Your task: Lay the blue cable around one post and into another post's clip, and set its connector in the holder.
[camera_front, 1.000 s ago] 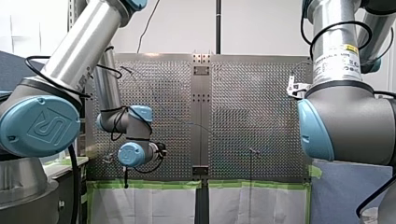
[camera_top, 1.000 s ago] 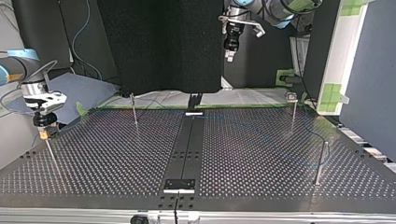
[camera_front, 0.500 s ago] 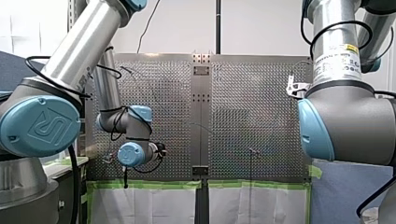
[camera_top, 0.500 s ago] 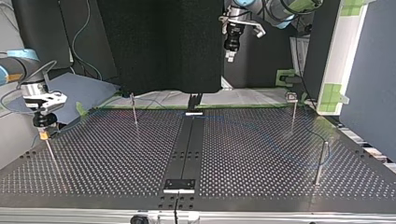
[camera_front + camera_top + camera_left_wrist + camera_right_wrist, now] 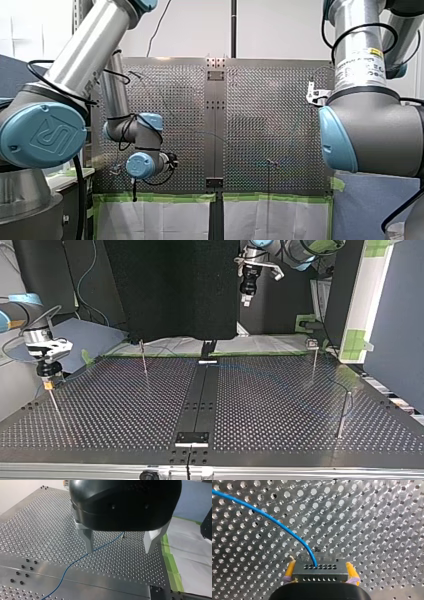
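In the right wrist view my right gripper (image 5: 320,573) is shut on a dark grey connector block (image 5: 320,570), its yellow pads (image 5: 290,570) pressed on either side. The blue cable (image 5: 274,521) rises from the block's top and arcs away over the perforated plate. At the top view's left this gripper (image 5: 48,383) hangs just above a thin post (image 5: 55,407). My left gripper (image 5: 119,542) is open and high over the plate, with a stretch of the blue cable (image 5: 75,562) lying on the plate below its fingers. In the top view it (image 5: 246,300) hovers at the back.
Three more posts stand on the plate: one at the back left (image 5: 144,359), one with a clip head at the back right (image 5: 314,360), one at the near right (image 5: 343,412). A dark centre strip (image 5: 200,400) carries small blocks at its near (image 5: 192,438) and far (image 5: 207,361) ends.
My right gripper has crept slightly toward the top view's middle with the connector in it. The left arm has not moved.
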Motion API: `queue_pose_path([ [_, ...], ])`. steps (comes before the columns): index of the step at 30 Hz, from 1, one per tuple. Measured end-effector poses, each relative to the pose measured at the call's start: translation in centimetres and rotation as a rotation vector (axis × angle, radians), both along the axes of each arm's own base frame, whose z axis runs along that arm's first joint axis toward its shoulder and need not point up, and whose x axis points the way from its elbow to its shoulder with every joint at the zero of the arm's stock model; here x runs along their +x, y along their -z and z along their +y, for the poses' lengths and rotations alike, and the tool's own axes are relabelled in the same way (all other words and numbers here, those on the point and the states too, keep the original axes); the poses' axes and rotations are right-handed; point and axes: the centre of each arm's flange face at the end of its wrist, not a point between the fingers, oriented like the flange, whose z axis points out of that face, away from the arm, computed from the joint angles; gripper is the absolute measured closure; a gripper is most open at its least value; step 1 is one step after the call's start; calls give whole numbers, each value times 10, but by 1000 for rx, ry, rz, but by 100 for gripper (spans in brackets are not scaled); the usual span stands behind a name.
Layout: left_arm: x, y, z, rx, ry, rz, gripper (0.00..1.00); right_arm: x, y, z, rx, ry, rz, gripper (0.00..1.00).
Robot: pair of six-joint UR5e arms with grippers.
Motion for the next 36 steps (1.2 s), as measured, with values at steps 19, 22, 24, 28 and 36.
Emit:
queue_pose_path([
  [19, 0, 0, 0, 0, 0, 0, 1, 0, 2, 0, 2, 0, -2, 100],
  [22, 0, 0, 0, 0, 0, 0, 1, 0, 2, 0, 2, 1, -1, 100],
  [24, 0, 0, 0, 0, 0, 0, 1, 0, 4, 0, 8, 3, -1, 87],
  [28, 0, 0, 0, 0, 0, 0, 1, -1, 4, -1, 5, 11, 1, 48],
  [36, 0, 0, 0, 1, 0, 0, 1, -2, 3, -1, 2, 18, 6, 26],
])
